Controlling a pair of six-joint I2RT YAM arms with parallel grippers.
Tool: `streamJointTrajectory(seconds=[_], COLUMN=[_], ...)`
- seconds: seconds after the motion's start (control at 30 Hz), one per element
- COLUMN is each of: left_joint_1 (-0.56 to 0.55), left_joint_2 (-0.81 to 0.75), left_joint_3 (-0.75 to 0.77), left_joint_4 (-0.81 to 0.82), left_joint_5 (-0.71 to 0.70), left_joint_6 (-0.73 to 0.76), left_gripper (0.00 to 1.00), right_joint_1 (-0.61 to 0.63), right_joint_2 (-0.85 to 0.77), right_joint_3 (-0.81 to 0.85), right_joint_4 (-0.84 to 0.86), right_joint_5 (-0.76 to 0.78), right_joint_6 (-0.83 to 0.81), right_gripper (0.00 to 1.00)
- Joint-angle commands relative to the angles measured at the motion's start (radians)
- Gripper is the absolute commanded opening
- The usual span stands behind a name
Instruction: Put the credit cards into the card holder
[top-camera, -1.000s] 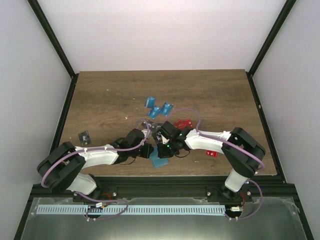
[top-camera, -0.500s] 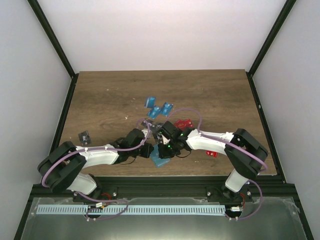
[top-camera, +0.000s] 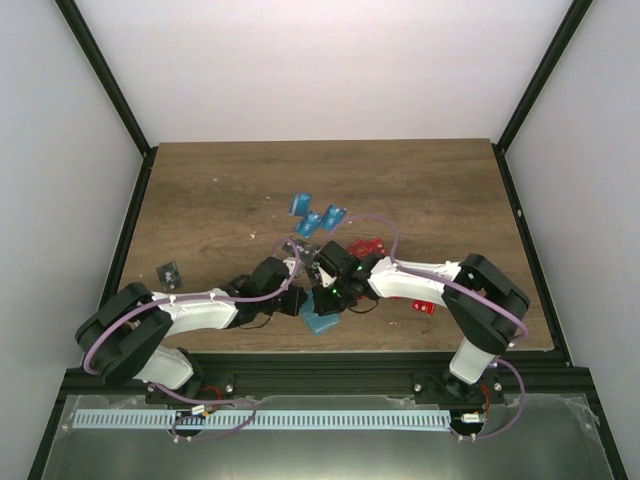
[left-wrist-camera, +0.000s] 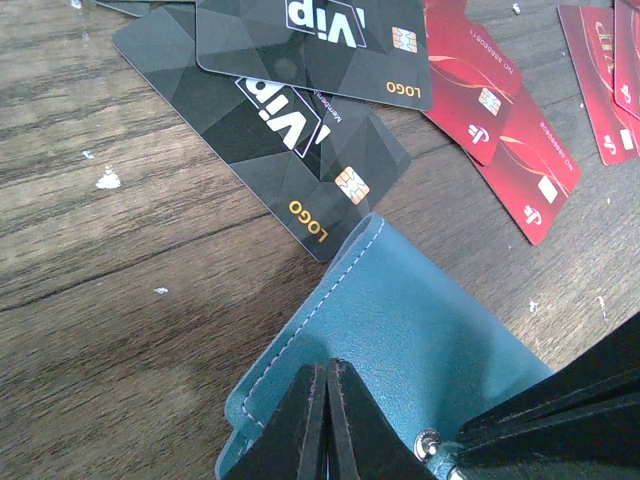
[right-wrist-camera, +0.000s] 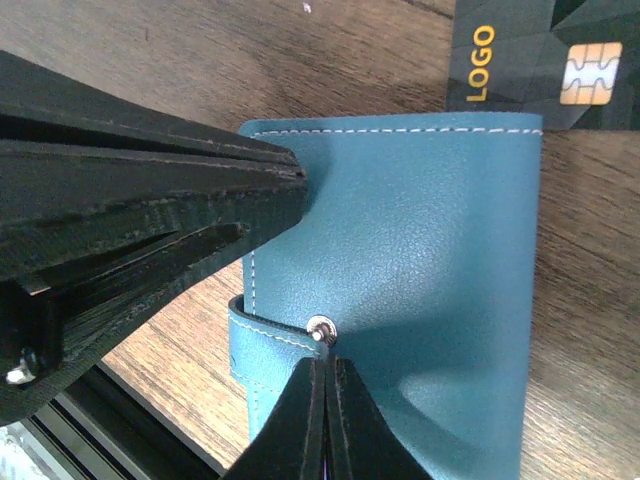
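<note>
While left gripper (left-wrist-camera: 328, 368) and right gripper (right-wrist-camera: 327, 365) are kept closed against teal card holder (left-wrist-camera: 420, 320), little is changed; holder seemingly unopened, credit cards (left-wrist-camera: 290, 150) outside.

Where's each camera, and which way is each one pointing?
Top external: above, behind the arms, looking down at the table; both arms show.
Left wrist: on the left arm, facing card holder and black cards; shut left hand shows.
Right wrist: on the right arm, facing the card holder; shut right hand shows.
Both wrist views share the card holder.
</note>
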Motion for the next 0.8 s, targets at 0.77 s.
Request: streamJointTrajectory(seconds=[0.77], left_joint_1=[0.010], left_joint_2=[0.045], left_joint_3=[-0.021], left_joint_4=[-0.080], left_joint_5=[-0.030], left_joint_6=[0.021], left_gripper=[0.04], right_joint_1=[0.008], right_joint_2=[-0.026], right_joint_3=[0.032], right_joint_4=[0.082], right_joint_5=[0.058], right_joint_6=[-0.081], right_gripper=[0.01])
